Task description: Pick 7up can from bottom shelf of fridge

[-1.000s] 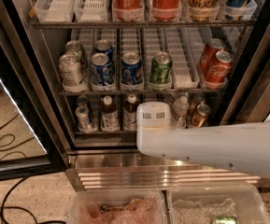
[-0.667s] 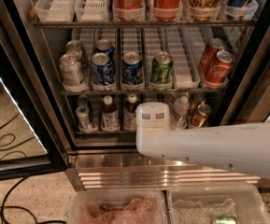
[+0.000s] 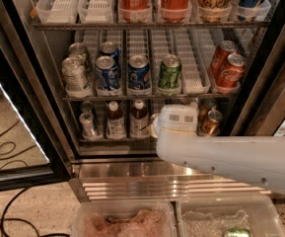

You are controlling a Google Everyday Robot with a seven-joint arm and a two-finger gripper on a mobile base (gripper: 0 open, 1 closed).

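7up can (image 3: 89, 126): upright, long axis vertical, silver top up, front of far-left lane on bottom shelf (image 3: 102, 140). Sits well left of gripper (image 3: 169, 122), two bottles (image 3: 115, 121) between. Gripper at shelf's middle-right, hidden behind white wrist (image 3: 177, 116), but it's shut. Brown cans (image 3: 211, 123) just right of it.

My white arm (image 3: 231, 157) comes in from the right edge and lies almost level across the lower frame. At its left end the gripper (image 3: 177, 120) sits near mid-frame, pointing away from me, back housing toward the camera.
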